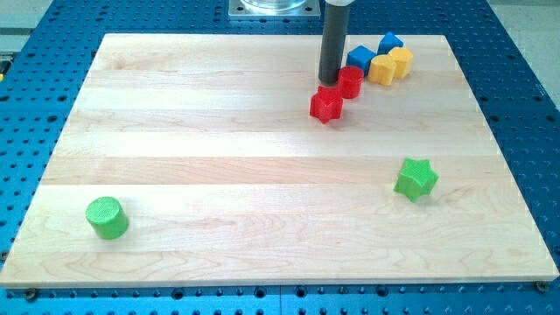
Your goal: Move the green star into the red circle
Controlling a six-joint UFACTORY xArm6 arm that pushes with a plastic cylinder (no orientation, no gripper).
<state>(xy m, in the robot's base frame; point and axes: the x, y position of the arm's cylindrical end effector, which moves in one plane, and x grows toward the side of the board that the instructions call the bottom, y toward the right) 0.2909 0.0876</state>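
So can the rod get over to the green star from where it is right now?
Probably yes. My tip sits at the view's top, right beside the red star and red circle. The green star lies alone toward the lower right, with bare board around it, once I skirt the red blocks.

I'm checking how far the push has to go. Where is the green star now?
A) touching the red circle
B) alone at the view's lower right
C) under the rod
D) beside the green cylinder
B: the green star sits alone, well apart from the red circle near my tip.
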